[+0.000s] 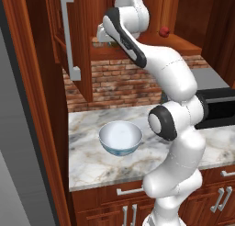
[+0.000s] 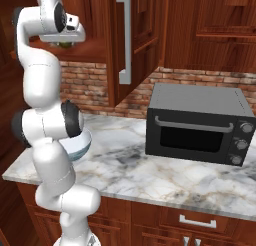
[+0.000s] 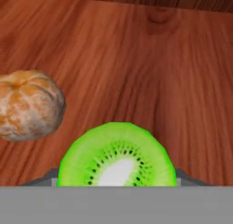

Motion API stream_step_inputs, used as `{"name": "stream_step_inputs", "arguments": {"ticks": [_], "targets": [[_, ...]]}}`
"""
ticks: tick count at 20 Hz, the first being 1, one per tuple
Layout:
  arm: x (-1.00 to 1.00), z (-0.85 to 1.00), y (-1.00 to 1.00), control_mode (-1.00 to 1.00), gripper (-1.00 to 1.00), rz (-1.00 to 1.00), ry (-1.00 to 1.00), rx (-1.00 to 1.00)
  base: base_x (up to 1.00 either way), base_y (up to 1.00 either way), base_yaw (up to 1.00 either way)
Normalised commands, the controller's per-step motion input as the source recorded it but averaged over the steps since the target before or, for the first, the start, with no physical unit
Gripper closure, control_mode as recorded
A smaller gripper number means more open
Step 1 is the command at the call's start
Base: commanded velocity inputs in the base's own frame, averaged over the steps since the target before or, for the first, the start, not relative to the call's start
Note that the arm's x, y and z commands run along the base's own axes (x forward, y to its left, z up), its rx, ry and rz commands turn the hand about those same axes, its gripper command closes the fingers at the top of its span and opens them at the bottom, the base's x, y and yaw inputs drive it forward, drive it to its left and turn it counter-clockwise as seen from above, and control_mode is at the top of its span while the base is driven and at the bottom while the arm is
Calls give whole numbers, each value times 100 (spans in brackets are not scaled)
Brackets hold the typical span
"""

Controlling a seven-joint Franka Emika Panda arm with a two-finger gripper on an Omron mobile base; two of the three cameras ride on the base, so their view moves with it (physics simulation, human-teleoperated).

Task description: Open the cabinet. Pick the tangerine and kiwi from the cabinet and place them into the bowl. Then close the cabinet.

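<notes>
Kiwi (image 3: pixel 118 155) sits centred between the jaws on the cabinet shelf (image 3: pixel 150 73), cut face up; jaws part-closed, apparently gripping it. Tangerine (image 3: pixel 28 104) lies just beside. Bowl (image 1: pixel 120 137) waits below on the tabletop.

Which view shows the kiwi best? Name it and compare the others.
The hand view: the kiwi sits large and close, cut face with pale core and dark seeds visible, beside the tangerine on the cabinet shelf. In both base views the arm hides most of the kiwi on the shelf.
</notes>
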Motion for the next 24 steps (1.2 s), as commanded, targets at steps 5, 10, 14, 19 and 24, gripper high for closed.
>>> {"name": "stream_step_inputs", "arguments": {"ticks": [5, 10, 14, 19, 24], "targets": [[-100, -47, -1, -100, 100, 0, 0, 1, 0, 0, 0], [-100, -71, -18, -100, 100, 0, 0, 3, 0, 0, 0], [-100, -91, -27, -100, 100, 0, 0, 2, 0, 0, 0], [-55, -92, -4, -100, 100, 0, 17, 0, 0, 0, 0], [-2, -82, 4, -100, 100, 0, 30, 0, 0, 0, 0]]}}
